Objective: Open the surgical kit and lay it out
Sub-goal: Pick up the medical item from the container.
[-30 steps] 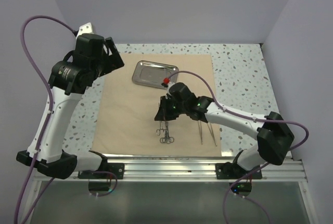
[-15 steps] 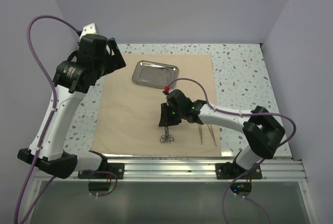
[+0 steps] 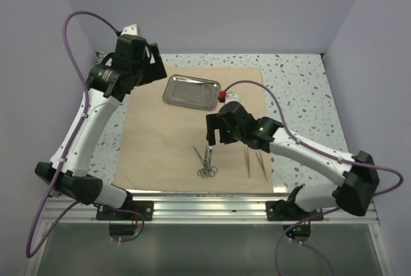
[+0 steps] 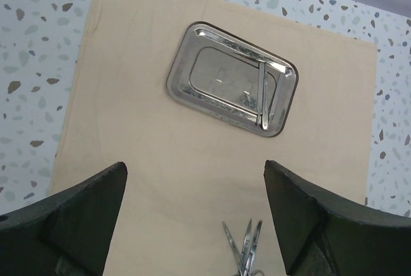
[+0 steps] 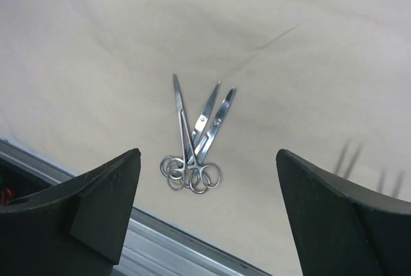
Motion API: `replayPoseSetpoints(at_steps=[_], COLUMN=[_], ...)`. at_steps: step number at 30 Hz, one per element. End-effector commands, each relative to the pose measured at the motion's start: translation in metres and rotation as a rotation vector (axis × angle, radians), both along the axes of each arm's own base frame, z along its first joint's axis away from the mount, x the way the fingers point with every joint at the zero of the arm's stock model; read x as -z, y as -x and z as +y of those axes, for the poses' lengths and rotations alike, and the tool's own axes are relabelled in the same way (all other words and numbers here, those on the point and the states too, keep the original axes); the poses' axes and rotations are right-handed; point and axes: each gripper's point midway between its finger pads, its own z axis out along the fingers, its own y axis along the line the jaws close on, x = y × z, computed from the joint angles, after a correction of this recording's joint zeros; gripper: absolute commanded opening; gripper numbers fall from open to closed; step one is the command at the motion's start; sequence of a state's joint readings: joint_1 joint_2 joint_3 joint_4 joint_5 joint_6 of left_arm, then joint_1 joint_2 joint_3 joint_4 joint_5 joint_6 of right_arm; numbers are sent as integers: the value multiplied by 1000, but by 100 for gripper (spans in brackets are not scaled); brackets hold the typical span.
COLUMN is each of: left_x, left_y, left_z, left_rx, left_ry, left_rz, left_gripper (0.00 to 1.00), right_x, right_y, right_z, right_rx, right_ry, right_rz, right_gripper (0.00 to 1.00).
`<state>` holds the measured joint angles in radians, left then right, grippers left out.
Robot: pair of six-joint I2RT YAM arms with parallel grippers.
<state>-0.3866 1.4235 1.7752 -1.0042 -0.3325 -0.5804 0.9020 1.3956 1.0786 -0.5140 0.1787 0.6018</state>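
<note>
The surgical kit's tan wrap sheet point(image 3: 167, 135) lies flat and unfolded on the table. The steel tray point(image 3: 191, 92) sits at its far side, and the left wrist view shows one slim tool point(image 4: 262, 93) inside the tray point(image 4: 192, 80). Small scissors point(image 3: 205, 160) lie crossed in a pile near the front edge, ring handles overlapping point(image 5: 192, 141). Two tweezers point(image 3: 254, 162) lie to their right. My right gripper point(image 3: 212, 137) hovers open just behind the scissors, holding nothing point(image 5: 207, 154). My left gripper point(image 3: 153, 64) is open, high at the far left point(image 4: 194, 167).
The speckled tabletop point(image 3: 295, 90) surrounds the sheet. A metal rail point(image 3: 212, 199) runs along the near edge, close to the scissors' handles point(image 5: 135, 237). Purple walls close in the back and both sides.
My right gripper opened and let go of the scissors, which now lie on the sheet; it drew up and back from them. The left arm swung down and slightly right.
</note>
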Motion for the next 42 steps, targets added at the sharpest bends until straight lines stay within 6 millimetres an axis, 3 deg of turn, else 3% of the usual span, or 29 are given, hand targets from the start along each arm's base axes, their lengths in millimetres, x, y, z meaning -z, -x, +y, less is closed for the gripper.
replayPoseSetpoints(at_steps=[1,2,6,10,15,16,23,27,32,42], left_x=[20,28,63,107,156,173,237,265,280,300], left_y=[-41,-48,-91,-146,-188,-197,-211,-214,-220,-234], left_z=[-32,-39,-74,-117,-149,-155,-167,-174,-181,-163], left_rx=[119,137,202,240,260,262,270,279,287,202], left_ry=[13,15,32,8,-13,-14,-33,-39,-95,-201], left_rz=[3,15,55,93,119,123,160,183,166,146], left_gripper=[91,90,88,87,85,85,85,85,86,91], right_x=[-88,-116,-150,-156,-151,-153,-154,-158,-159,-160], right_y=[-12,-8,2,12,26,30,46,47,42,37], right_z=[-59,-73,-112,-139,-165,-170,-205,-210,-204,-196], right_rx=[132,142,187,236,340,352,435,444,428,406], right_ry=[46,15,54,101,92,81,129,145,163,182], right_rz=[-247,-314,-400,-393,-365,-366,-353,-360,-358,-354], right_gripper=[93,98,98,98,98,98,98,98,98,99])
